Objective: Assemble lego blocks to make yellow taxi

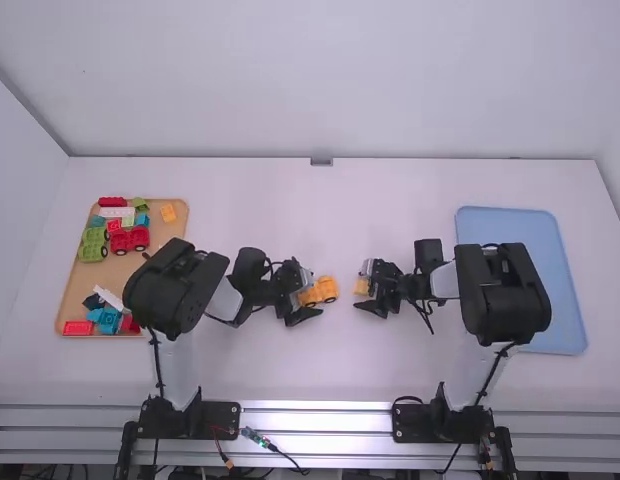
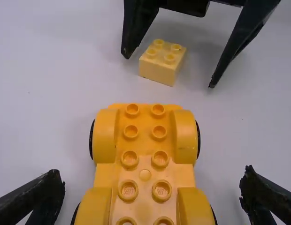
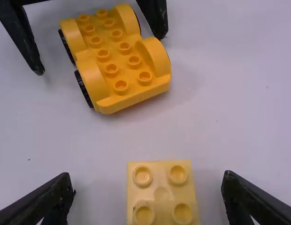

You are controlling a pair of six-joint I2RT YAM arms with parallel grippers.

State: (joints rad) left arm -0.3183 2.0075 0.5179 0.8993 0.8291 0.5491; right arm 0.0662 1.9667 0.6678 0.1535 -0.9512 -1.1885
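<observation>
Near the table's middle, my left gripper [image 1: 308, 298] is around the yellow car base [image 1: 325, 290]. In the left wrist view, that gripper [image 2: 152, 192] stands open, a finger apart on each side of the car base [image 2: 144, 164], which rests on its wheels, studs up. To the right, my right gripper [image 1: 364, 291] is at the pale yellow block [image 1: 362, 286]. The right wrist view has this gripper [image 3: 148, 192] open, with the four-stud block [image 3: 163, 197] between its fingers, untouched. Bare table separates the block from the car base.
A brown tray [image 1: 65, 300] at the left holds several loose blocks, among them a red car base [image 1: 130, 239], a green one [image 1: 93, 244] and a yellow-orange block [image 1: 168, 213]. At the right lies a blue tray [image 1: 510, 225], partly under the right arm.
</observation>
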